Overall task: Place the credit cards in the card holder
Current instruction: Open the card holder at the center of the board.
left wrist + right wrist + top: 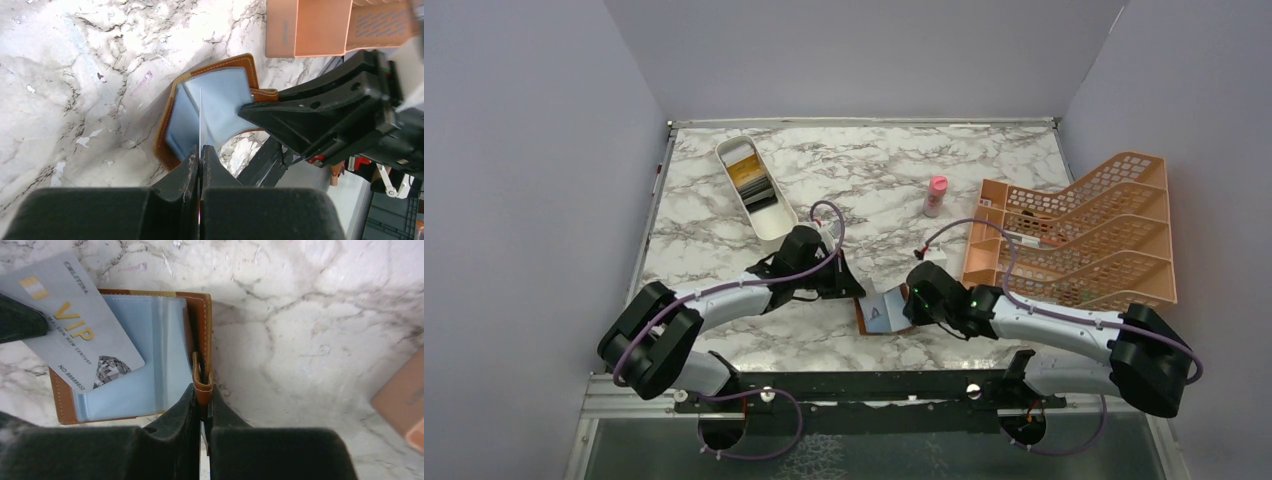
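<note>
The card holder (125,385) lies open on the marble table (874,170) between the two arms, near the front edge, with its blue-grey clear sleeves facing up and its brown outside against the stone. The right gripper (202,395) has its jaws nipped tight on the holder's small brown closing tab (202,382), which stands up at the right-hand edge. That pinch looks meant to pin the wallet open so it cannot slide or fold shut while a card is pushed in. The left gripper (200,155) is closed narrow on one end of a pale silver credit card (75,330) lettered "VIP" in gold. The free end reaches over the left half of the open holder, angled across it and not yet lined up with a sleeve mouth; whether its corner touches the plastic I cannot tell. From the left wrist the card shows edge-on as a thin line aimed at the fold. The other credit cards (749,178), yellow-gold and dark, sit in the white oblong tray (769,222) at the back left, well apart. I judge this the insertion step for one card, with the rest to follow
</note>
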You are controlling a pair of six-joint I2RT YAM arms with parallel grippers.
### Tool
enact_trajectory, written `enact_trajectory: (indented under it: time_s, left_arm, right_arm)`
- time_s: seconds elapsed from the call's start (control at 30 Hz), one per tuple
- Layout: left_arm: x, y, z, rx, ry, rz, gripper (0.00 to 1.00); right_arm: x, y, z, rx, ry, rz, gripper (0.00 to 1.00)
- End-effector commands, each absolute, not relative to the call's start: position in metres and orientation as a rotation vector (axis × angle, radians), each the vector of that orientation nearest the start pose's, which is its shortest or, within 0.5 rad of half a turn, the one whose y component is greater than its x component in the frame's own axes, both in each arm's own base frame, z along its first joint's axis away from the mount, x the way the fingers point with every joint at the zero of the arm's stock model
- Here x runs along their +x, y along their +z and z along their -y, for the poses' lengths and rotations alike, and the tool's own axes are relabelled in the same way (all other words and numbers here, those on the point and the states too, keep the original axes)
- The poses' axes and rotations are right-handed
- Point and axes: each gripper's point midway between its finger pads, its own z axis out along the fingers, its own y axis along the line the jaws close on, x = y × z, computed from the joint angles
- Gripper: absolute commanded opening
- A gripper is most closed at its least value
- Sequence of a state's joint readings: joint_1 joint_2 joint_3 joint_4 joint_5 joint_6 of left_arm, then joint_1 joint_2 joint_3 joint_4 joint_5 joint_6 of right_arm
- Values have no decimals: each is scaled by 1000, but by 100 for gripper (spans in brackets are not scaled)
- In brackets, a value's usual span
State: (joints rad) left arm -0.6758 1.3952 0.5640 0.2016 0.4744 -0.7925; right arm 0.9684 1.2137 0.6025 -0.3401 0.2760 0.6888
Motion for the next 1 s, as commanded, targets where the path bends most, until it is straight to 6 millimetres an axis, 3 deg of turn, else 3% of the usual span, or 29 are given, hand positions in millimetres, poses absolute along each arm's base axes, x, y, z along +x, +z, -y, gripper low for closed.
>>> enact_trajectory:
  time_s: [0.0,0.1,0.23,0.53,0.77,0.87,0.97]
  left_arm:
    - [200,102,292,196,-1325,-2387,0]
    - [197,106,289,173,-1431,-2370,0]
    - [192,89,287,164,-1432,-2438,0]
    - [181,57,275,231,-1325,-2567,0]
    - [179,40,267,290,-1228,-2638,0]
    - [175,32,267,306,-1240,-2664,0]
    - [176,28,267,330,-1234,-2667,0]
  right_arm:
    - [156,45,-252,-37,738,-2508,4]
    - [148,45,-266,39,879,-2521,3]
    - [154,46,-268,66,860,-2517,2]
    - [158,40,-249,161,802,-2475,1]
    - [157,32,-246,163,788,-2481,2]
    - [156,28,-246,157,776,-2493,6]
    - [158,27,-243,142,736,-2500,18]
